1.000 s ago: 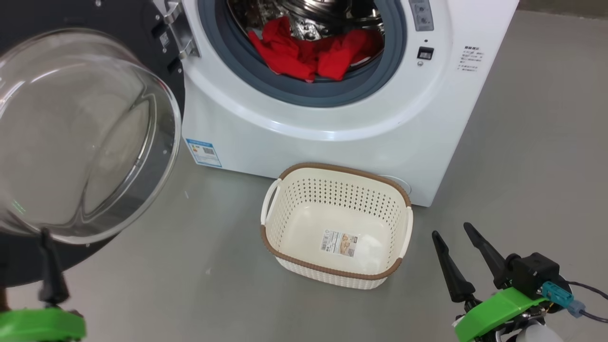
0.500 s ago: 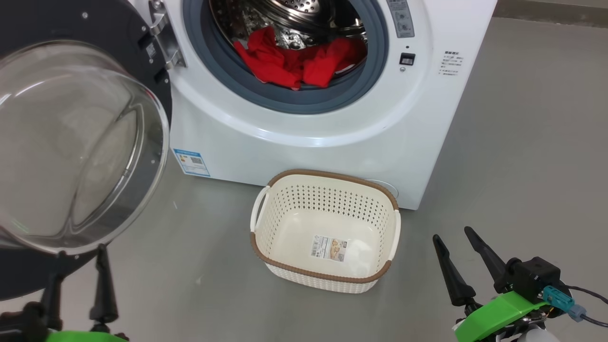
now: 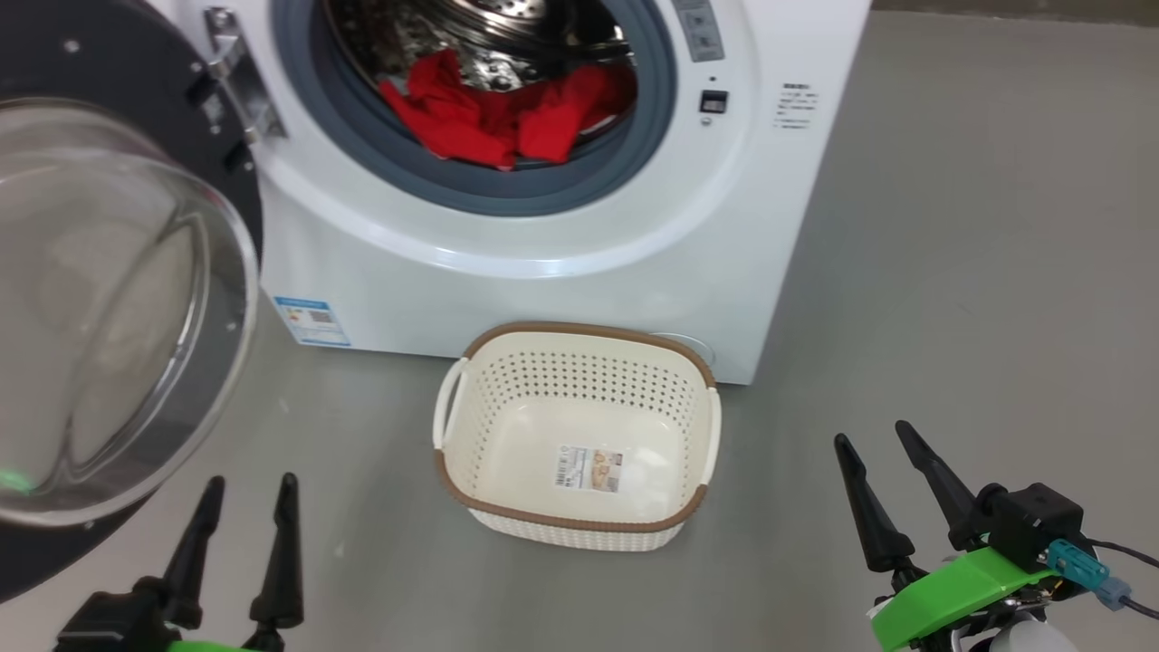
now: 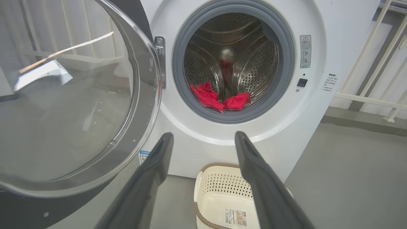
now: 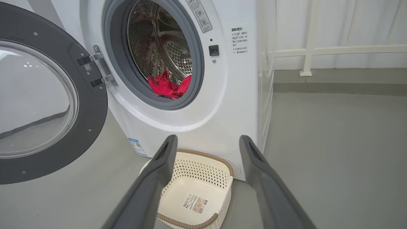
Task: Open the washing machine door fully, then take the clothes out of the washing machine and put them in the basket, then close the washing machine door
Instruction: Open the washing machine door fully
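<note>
Location type: a sparse indoor laundry or test area. Indicators: a freestanding front-loading washing machine [image 3: 543, 299] stands directly on a plain grey floor [image 3: 978, 272]. A white rail [image 5: 337, 50] runs before pale sheeting [image 5: 365, 22] at the upper right of the right wrist view. A laundry basket [image 3: 579, 328] sits on the floor.

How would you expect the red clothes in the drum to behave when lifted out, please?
The clothes lie crumpled in folds, so they will probably hang limp. They look thin, so likely light. Resting on the grey seal, they may drag across it.
</note>
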You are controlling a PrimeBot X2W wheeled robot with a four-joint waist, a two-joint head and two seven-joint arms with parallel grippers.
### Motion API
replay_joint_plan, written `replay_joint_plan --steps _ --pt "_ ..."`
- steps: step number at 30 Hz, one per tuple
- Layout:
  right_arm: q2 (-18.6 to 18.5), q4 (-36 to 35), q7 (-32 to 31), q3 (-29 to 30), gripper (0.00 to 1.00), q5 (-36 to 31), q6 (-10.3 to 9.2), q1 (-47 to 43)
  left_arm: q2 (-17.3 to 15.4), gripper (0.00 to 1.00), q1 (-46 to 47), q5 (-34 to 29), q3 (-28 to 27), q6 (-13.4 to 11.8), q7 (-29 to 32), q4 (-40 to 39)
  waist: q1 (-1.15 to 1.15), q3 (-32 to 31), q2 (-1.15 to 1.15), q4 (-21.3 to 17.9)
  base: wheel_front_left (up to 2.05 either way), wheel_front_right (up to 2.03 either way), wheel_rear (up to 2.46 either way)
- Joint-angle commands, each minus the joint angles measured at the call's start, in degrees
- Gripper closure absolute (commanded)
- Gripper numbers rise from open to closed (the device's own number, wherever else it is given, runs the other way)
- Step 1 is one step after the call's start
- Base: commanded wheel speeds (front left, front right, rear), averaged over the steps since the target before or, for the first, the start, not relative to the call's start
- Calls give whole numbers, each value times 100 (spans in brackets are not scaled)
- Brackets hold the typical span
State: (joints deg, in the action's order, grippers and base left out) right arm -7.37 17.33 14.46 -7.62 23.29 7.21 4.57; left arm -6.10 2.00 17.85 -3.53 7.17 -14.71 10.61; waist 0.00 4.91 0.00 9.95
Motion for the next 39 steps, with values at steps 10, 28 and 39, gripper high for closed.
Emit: replay_joint_plan --steps 10,28,39 --pt "23 -228 54 112 0 -71 28 -72 -304 0 108 225 255 32 -29 -207 0 147 0 -661 0 0 0" --pt "77 -404 54 500 0 -101 28 -220 -445 0 122 412 528 32 -29 -275 0 262 0 -1289 0 0 0" --pt "122 -446 54 564 0 -120 28 -253 -442 0 129 415 492 32 -29 -295 0 263 0 -1278 0 0 0"
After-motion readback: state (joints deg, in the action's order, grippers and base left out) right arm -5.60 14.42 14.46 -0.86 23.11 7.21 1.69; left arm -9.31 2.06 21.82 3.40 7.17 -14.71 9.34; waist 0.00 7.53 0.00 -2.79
